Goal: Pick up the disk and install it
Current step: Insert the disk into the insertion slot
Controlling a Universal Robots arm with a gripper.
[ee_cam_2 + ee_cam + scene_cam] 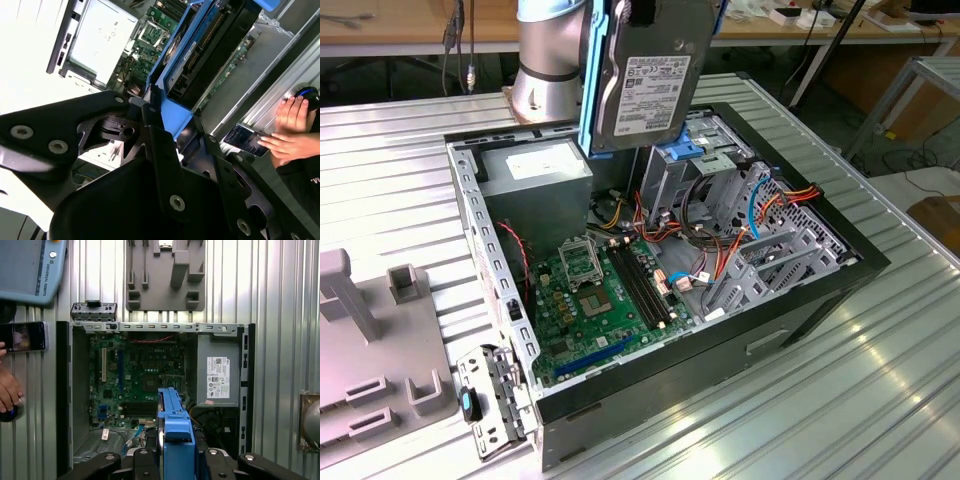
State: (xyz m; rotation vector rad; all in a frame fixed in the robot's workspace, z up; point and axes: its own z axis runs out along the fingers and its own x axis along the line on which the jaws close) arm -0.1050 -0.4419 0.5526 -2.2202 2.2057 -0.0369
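1. In the exterior view the upper edge cuts off the disk point(645, 80). The disk hides part of the arm point(548, 60) and of the cage point(725, 140).
2. In the first wrist view the gripper point(177, 457), clamped on the disk, runs off the edge.
3. There a hand point(7, 390) is cut off too; what lies under it is unclear.
4. The power supply point(217, 375) label is too small to read.

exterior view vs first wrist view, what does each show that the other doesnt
Exterior view: the disk's white label face, held above the open case, and the arm's silver joint. First wrist view: a hand, a phone and a teach pendant beside the case. Both: the disk, the green motherboard, the power supply and the grey fixture.
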